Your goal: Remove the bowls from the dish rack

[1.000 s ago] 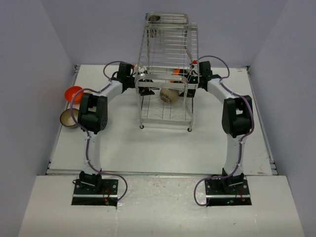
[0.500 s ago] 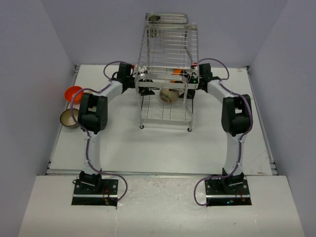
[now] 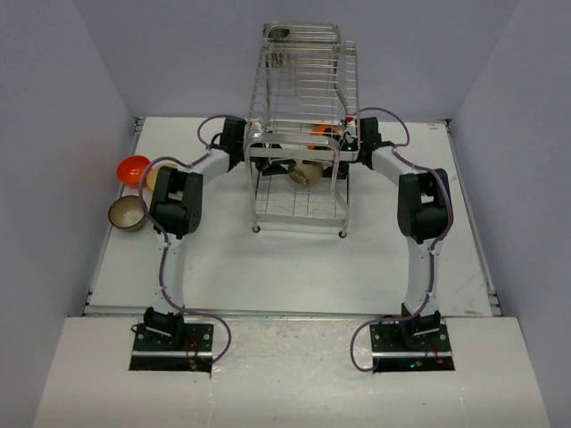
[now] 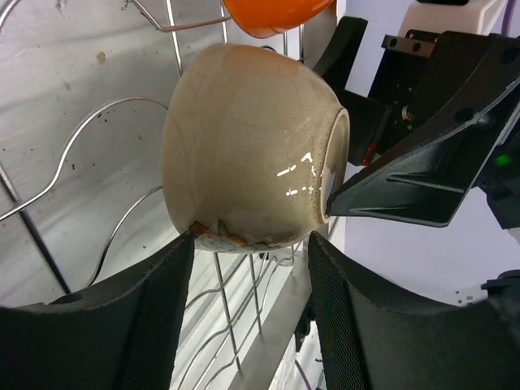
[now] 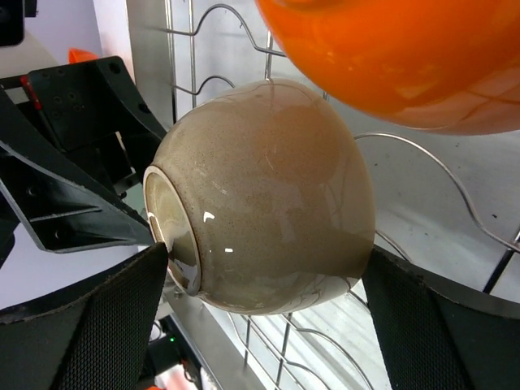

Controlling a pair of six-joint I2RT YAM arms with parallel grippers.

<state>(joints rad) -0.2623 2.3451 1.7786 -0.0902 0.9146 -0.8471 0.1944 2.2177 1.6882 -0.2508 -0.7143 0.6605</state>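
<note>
The silver wire dish rack [image 3: 299, 107] stands at the table's middle back. A cream-beige bowl [image 3: 306, 172] lies on its side on the lower tier, under an orange bowl [image 3: 320, 134]. My left gripper [image 3: 270, 166] reaches in from the left and is open; its fingertips [image 4: 175, 268] sit just under the cream-beige bowl [image 4: 244, 146]. My right gripper [image 3: 337, 162] reaches in from the right and is open wide. It straddles the cream-beige bowl [image 5: 268, 211], one tip [image 5: 150, 264] at the rim, the other at the base. An orange bowl [image 3: 134, 168] and a brown-olive bowl [image 3: 128, 213] sit on the table at left.
Rack wires [image 4: 219, 284] run under and behind the cream-beige bowl. The orange bowl [image 5: 406, 57] hangs close above it. The right gripper's finger [image 4: 406, 183] shows in the left wrist view, at the bowl's rim. A small dish [image 3: 279, 34] sits on the rack's top tier.
Both arms have pushed further into the rack from either side, closing in on the cream-beige bowl. The bowls on the table have not moved.
</note>
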